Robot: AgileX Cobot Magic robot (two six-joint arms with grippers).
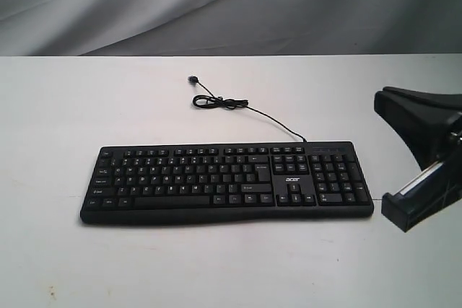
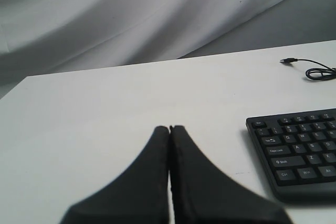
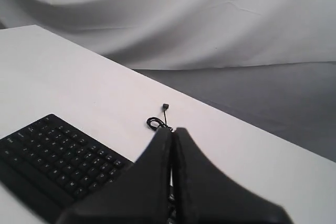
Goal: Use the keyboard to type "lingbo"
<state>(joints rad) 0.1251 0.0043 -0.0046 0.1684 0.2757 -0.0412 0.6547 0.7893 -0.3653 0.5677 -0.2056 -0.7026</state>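
The black keyboard [image 1: 227, 182] with white legends and an "acer" logo lies flat across the middle of the white table [image 1: 86, 106]. Its thin cable [image 1: 238, 106] coils behind it. My right gripper [image 1: 382, 99] hangs at the right edge of the exterior view, above and just beyond the number-pad end, and is shut with nothing in it. The right wrist view shows its closed tips [image 3: 172, 130] with the keyboard [image 3: 52, 156] to the lower left. My left gripper [image 2: 169, 128] is shut and empty, off to the left of the keyboard [image 2: 299, 150]; it lies outside the exterior view.
A grey draped cloth [image 1: 216, 5] hangs behind the table. The cable's plug [image 1: 191, 78] rests on bare table behind the keyboard.
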